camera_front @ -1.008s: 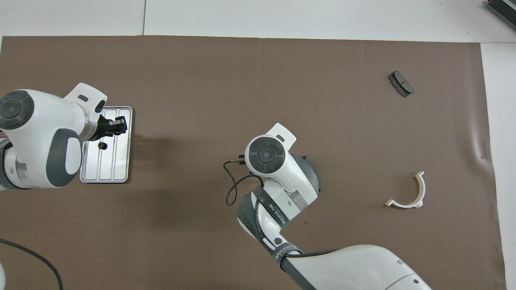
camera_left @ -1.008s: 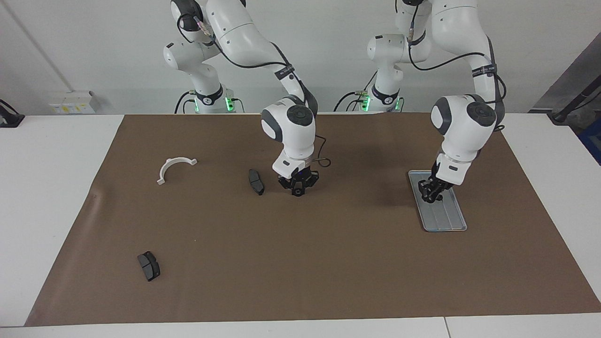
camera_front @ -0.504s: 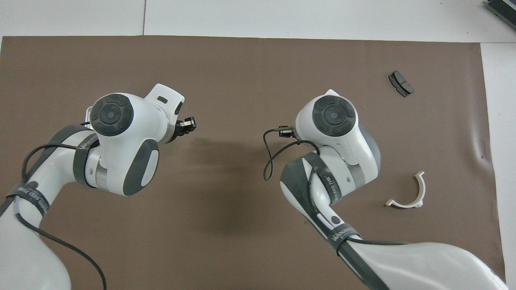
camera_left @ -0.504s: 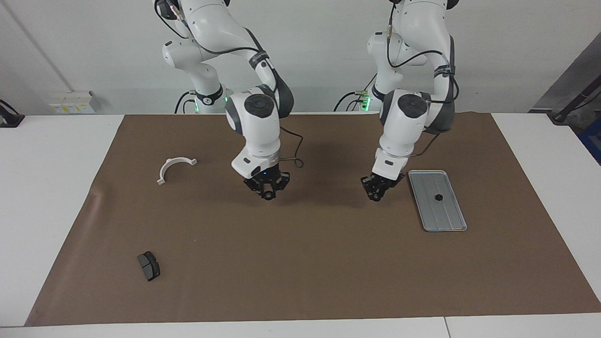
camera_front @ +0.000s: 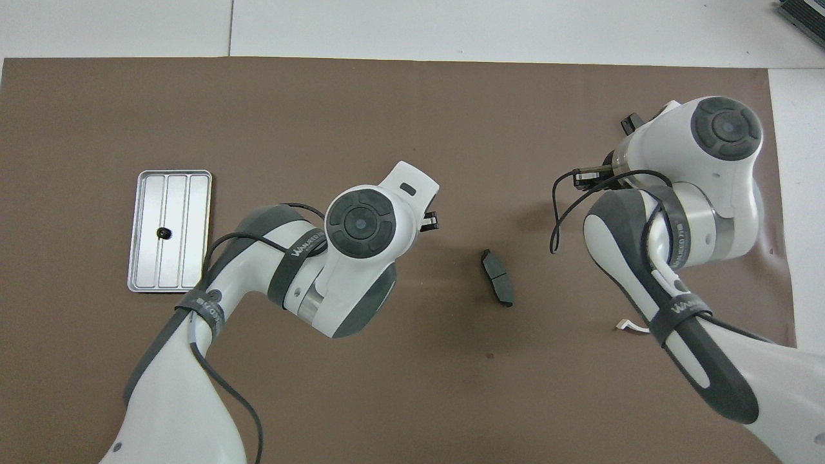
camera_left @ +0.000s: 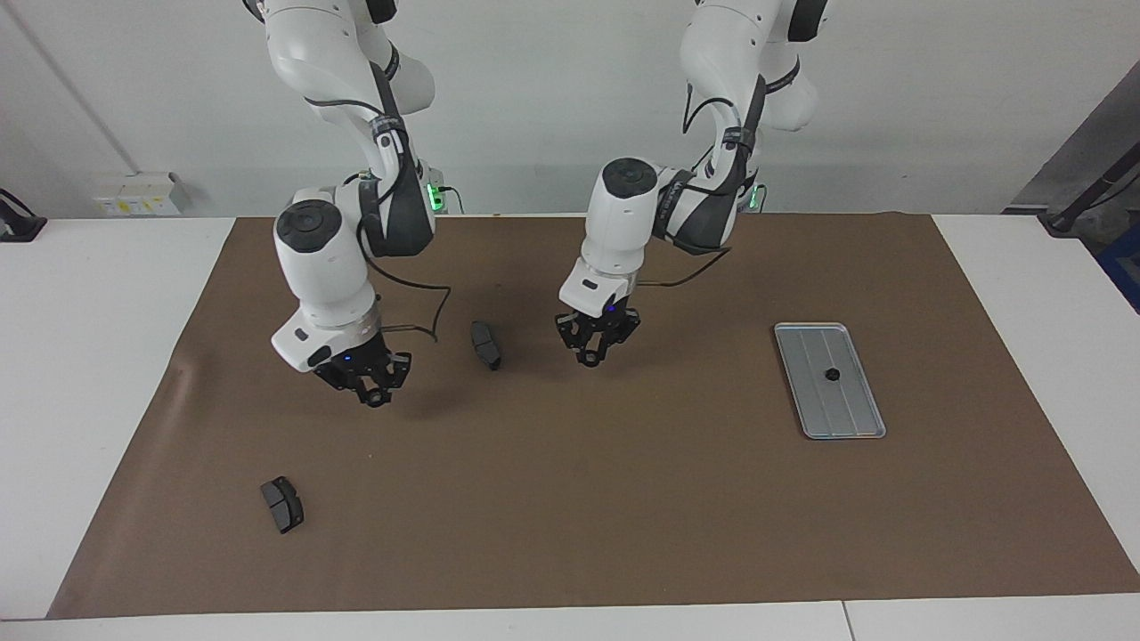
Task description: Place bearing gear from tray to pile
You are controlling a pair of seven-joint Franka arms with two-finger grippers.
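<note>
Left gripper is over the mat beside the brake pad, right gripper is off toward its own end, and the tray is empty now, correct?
Not quite: the tray is not empty. The facing view shows a small black gear on it. The rest stands: left gripper beside the brake pad, right gripper toward its end.

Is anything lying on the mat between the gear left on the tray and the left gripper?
Nothing visible does. The small black gear sits alone on the tray, and the brown mat between it and the left gripper is bare. The nearest dark slab lies past that gripper, toward the right arm's end.
</note>
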